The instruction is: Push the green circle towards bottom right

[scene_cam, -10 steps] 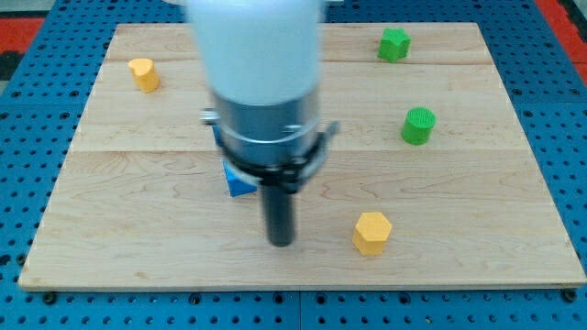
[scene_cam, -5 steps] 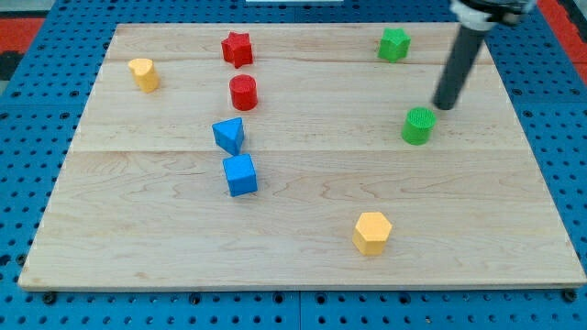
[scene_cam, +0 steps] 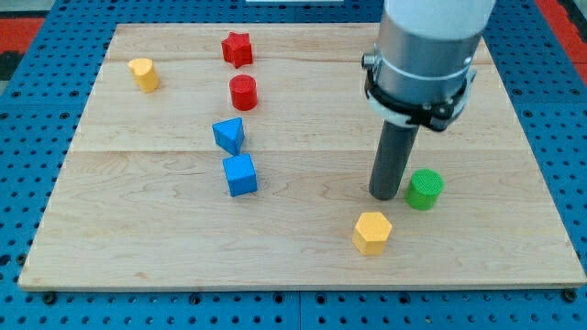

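The green circle [scene_cam: 425, 189] is a short green cylinder on the wooden board, right of centre and low in the view. My tip [scene_cam: 385, 194] rests just to its left, very close or touching. The rod rises up to the arm's grey and white body [scene_cam: 424, 55], which hides the board's upper right, including the spot where a green block stood earlier.
A yellow hexagon [scene_cam: 372, 232] lies just below and left of my tip. A blue cube [scene_cam: 240, 174], blue triangle [scene_cam: 229, 135], red circle [scene_cam: 243, 93] and red star [scene_cam: 237, 49] sit left of centre. A yellow block [scene_cam: 142, 73] is at the upper left.
The green circle has moved down, from about mid-height to lower on the board. My tip went from its upper right to its left side, lower down. The arm body now covers the upper right.
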